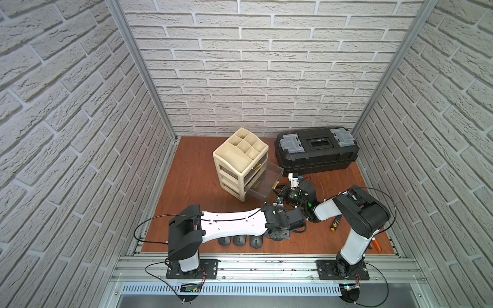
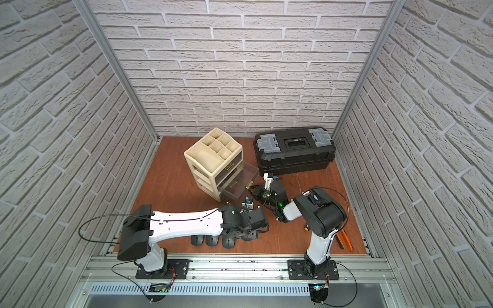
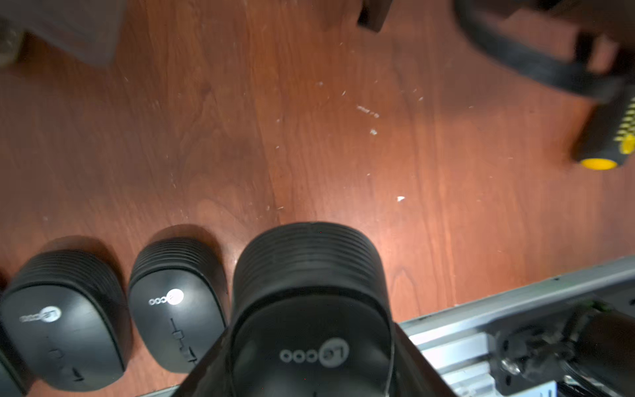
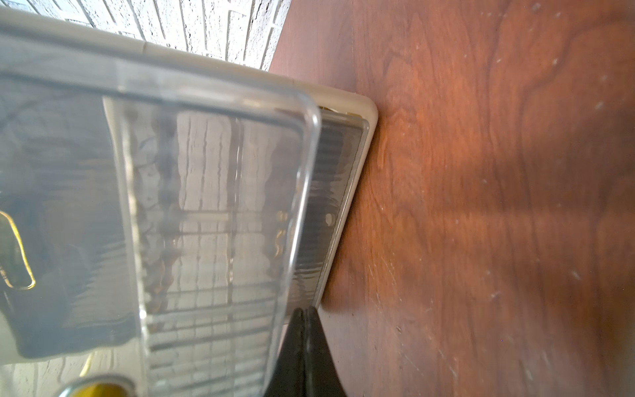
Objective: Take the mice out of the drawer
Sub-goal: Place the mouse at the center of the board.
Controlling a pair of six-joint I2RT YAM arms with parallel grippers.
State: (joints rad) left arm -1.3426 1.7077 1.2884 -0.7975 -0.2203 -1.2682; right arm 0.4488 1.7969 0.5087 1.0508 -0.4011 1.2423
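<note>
Left wrist view: clamped mouse (image 3: 309, 271) in left pincer (image 3: 311, 347), probably needed lowering flat onto tabletop (image 3: 343, 154) beneath, beside neighbouring mice (image 3: 177, 302).

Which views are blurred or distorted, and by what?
Left wrist view: the nearest mouse is soft, the yellow-capped tool handle blurred. Right wrist view: the clear drawer ripples the brick wall seen through it. In both top views: its lines curve slightly.

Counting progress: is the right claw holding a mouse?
No, the right claw is shut with nothing between its tips, beside the clear drawer.
</note>
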